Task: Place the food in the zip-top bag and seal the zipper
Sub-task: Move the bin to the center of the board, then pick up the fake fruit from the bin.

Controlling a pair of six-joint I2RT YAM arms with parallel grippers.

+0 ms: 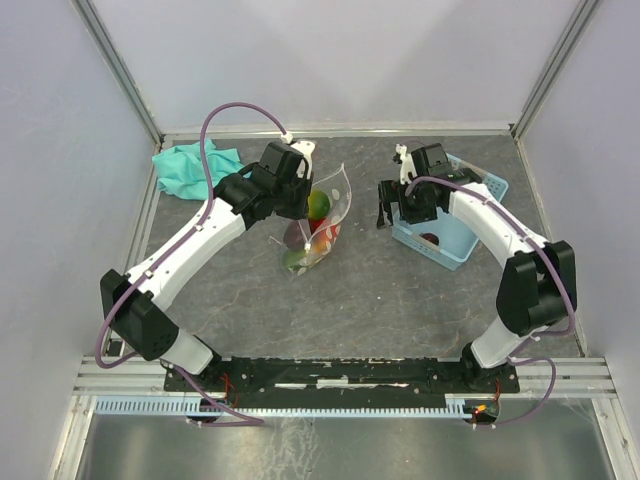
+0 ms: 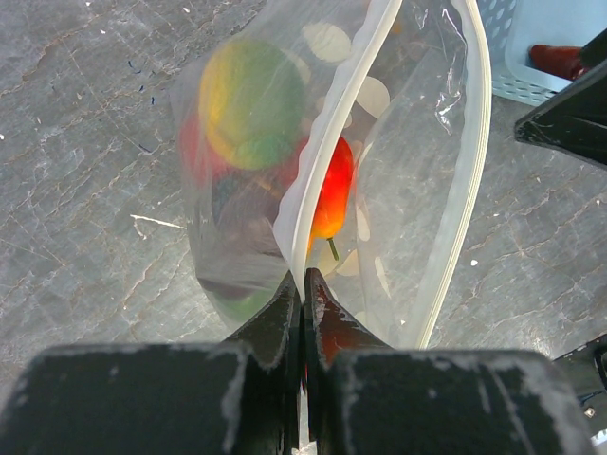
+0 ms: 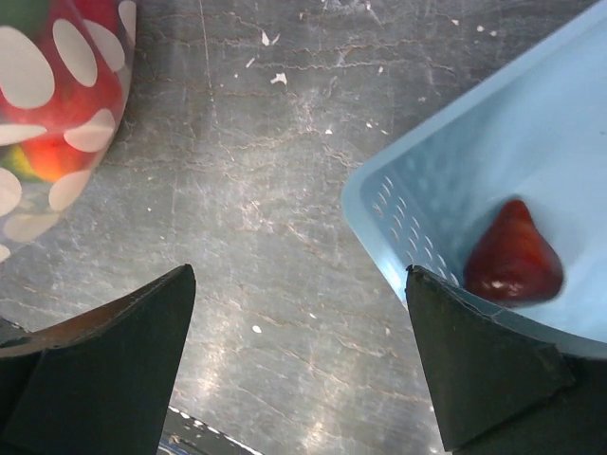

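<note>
1. Overhead, the right gripper (image 1: 388, 208) hangs released, jaws spread wide with nothing between them, above a bare strip of worktop (image 1: 400, 300). In its wrist view that strip runs open beneath and ahead of the fingers.
2. Just to this gripper's right stands the rounded corner of a light-blue basket (image 3: 394, 204). Its rim is close to the right finger, and I cannot tell whether they touch.
3. To the same gripper's left bulges the dotted wall of the bag (image 3: 57, 114), apart from the left finger.
4. The left gripper (image 2: 303, 284) is clenched on the bag's nearer zip strip (image 2: 332, 123), which runs straight down into its closed fingertips.
5. The bag's mouth gapes to the right of this gripper, with the other lip curving away and not pressed to the held one.
6. Inside the bag, a yellow-green fruit (image 2: 251, 104) sits ahead and to the left of the left gripper. A red-orange fruit (image 2: 332, 190) sits directly ahead, behind the strip, and others are blurred.
7. One dark red fruit (image 3: 512, 256) lies in the basket, just beyond the right gripper's right finger.
8. A teal cloth (image 1: 185, 165) lies well to the left of the left gripper, at the worktop's far edge.
</note>
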